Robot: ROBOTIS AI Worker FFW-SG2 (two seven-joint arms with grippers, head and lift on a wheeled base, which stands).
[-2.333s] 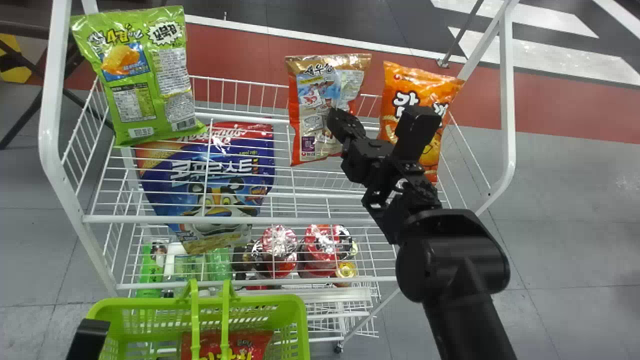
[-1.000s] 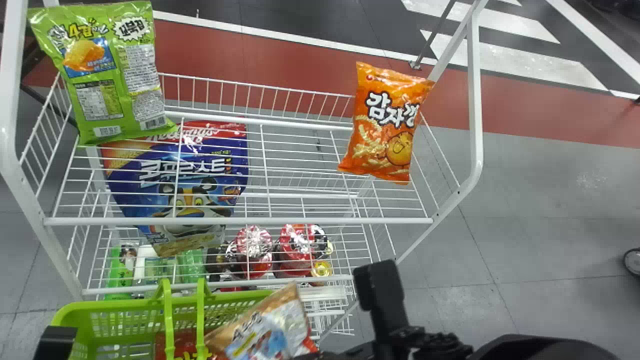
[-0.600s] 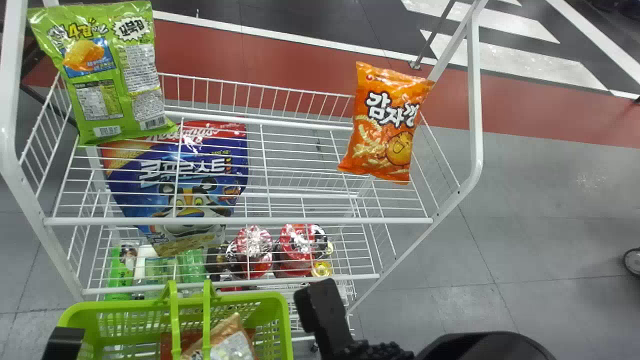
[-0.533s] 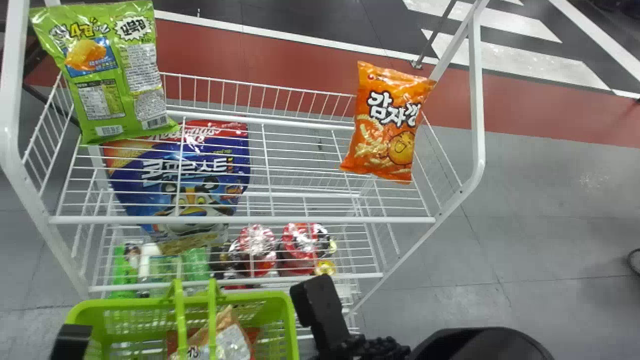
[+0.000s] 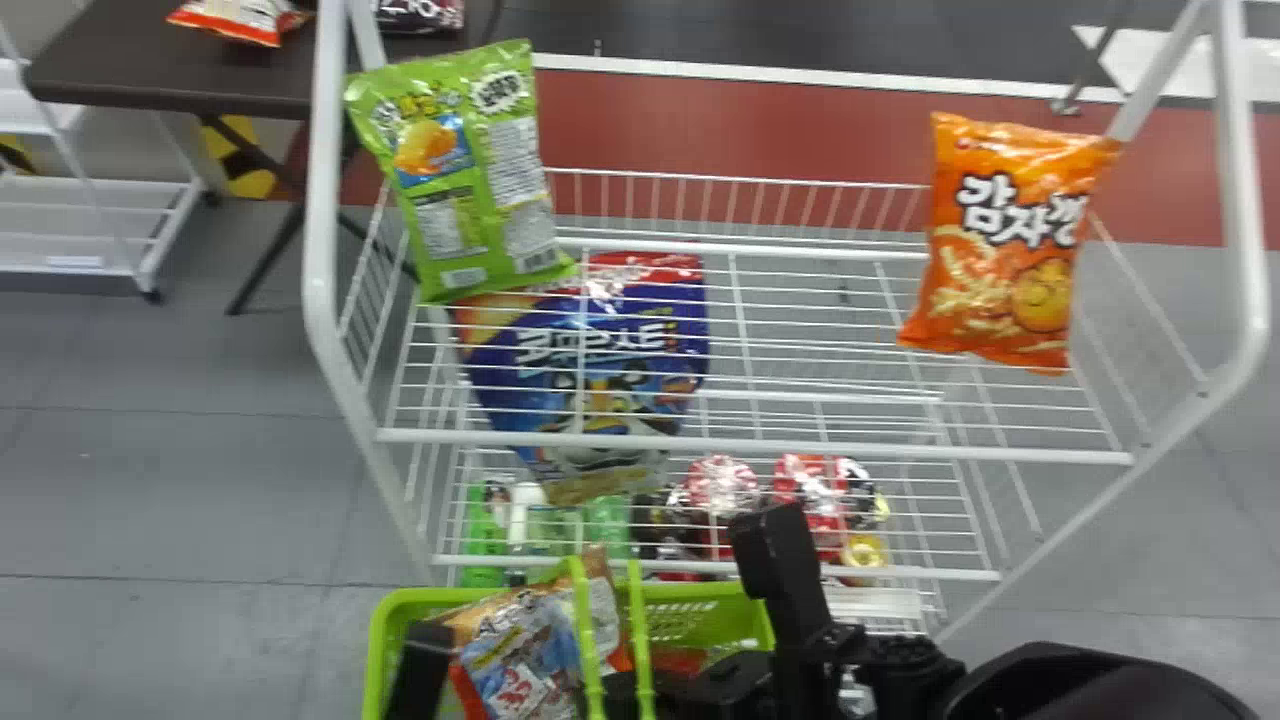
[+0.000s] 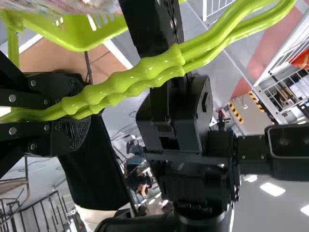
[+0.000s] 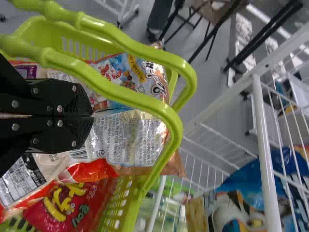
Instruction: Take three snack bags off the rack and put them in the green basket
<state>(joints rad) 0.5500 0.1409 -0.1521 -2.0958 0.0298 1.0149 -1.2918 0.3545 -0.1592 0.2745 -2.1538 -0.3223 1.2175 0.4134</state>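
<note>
My left gripper (image 6: 79,112) closed round the handles (image 6: 125,82) – likely steadying the basket (image 5: 374,650). My right gripper (image 7: 91,116), fingers pressed together, pinches a silvery bag (image 7: 130,137) inside, for release. Farther – green bag (image 5: 460,180), orange bag (image 5: 1000,240) on the rack (image 5: 750,448).

- Orange bag (image 5: 985,290): big white "감자깡".
- Green bag (image 5: 470,200): lots of words, too hard to read.
- Blue bag (image 5: 640,310): big white letters I can't read.
- Red bag (image 7: 89,210): yellow letters, can't tell.
</note>
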